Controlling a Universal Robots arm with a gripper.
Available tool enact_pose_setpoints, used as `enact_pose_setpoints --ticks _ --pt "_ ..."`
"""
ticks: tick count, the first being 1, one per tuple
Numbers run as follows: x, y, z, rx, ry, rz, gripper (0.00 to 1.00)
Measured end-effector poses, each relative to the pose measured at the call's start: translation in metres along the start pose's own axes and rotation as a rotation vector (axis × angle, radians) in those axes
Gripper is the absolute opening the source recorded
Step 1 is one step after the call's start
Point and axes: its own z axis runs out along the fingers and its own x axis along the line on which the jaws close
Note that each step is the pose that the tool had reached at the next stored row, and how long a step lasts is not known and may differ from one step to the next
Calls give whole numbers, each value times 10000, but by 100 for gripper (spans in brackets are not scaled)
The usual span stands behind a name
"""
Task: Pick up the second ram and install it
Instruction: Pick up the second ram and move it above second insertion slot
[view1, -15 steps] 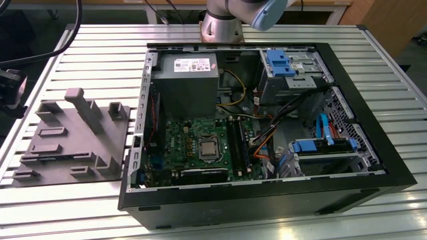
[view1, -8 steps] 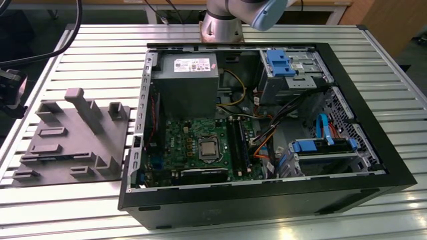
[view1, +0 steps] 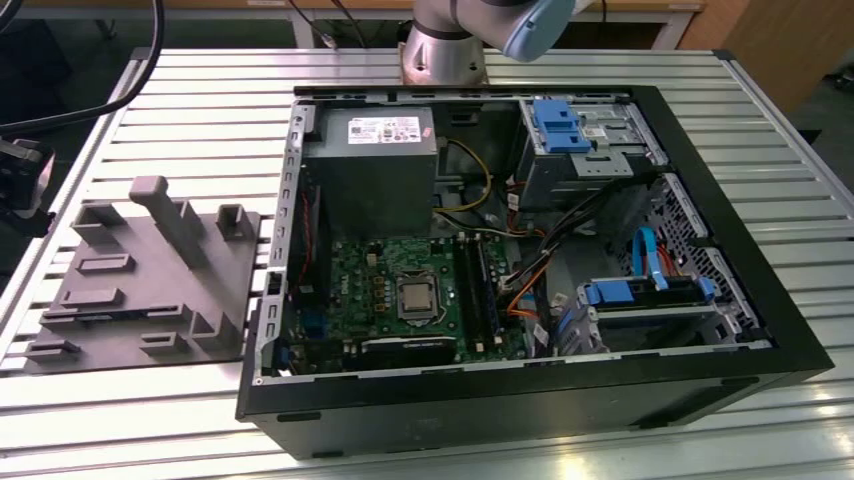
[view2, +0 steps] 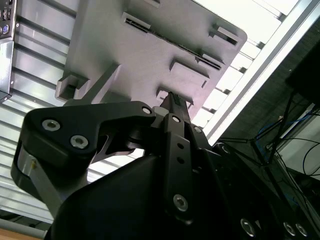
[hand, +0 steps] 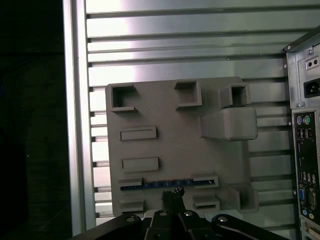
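Judging from how things lie, the pick-up step is in hand: on the slatted table (view1: 160, 90) the open computer case (view1: 534, 410) stands at the exterior view's right. The grey moulded tray (view1: 134, 300) lies just beside it at the left, and the gripper (hand: 173, 194) hangs above the tray's near side, apart from it. The second ram (hand: 155, 185) sits on edge in a tray slot just ahead of the gripper in the first wrist view, not yet gripped. The gripper is closed, and a grasp would call for centring on the stick's thin top edge and lifting it straight out.
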Motion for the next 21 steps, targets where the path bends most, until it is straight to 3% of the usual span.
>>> enact_pose_setpoints --ticks 6,10,21 --pt "0 0 1 -2 2 -53 11" --pt "0 0 1 -9 14 -322 11" --pt "0 0 2 -48 88 -1951 11"
